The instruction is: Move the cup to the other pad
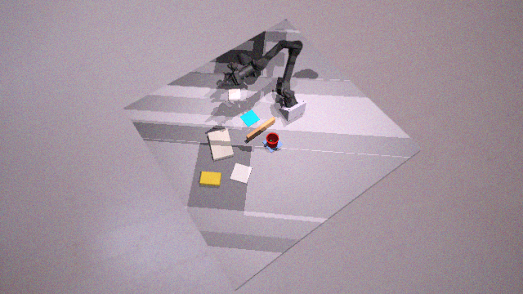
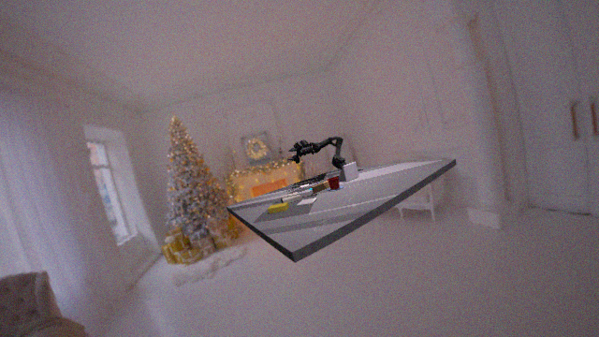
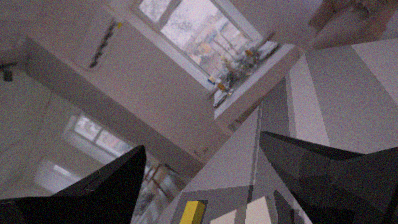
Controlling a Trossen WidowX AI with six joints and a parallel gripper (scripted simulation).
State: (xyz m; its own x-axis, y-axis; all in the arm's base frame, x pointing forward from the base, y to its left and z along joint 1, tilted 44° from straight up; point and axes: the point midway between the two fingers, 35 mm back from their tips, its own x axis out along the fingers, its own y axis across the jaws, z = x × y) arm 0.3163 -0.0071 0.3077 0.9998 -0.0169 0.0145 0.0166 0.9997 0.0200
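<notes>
Sitting near centre on its blue pad (image 1: 273,147), the red cup (image 1: 272,139) holds its marbles upright. Farther back, the gripper (image 1: 230,77) hangs with fingers spread wide, gripping nothing; a hasty sideways approach could tip the cup.

The counter (image 1: 347,171) is a grey slab banded in lighter and darker stripes. On it sits a red cup (image 1: 272,139) on a blue pad (image 1: 273,146), with a wooden bar (image 1: 260,129) just beside it and a cyan pad (image 1: 249,118) beyond that. Nearer the front lie a beige slab (image 1: 221,144), a white square (image 1: 241,172) and a yellow block (image 1: 210,178). Another white square (image 1: 234,94) lies near the arm's pale base block (image 1: 292,110).
</notes>
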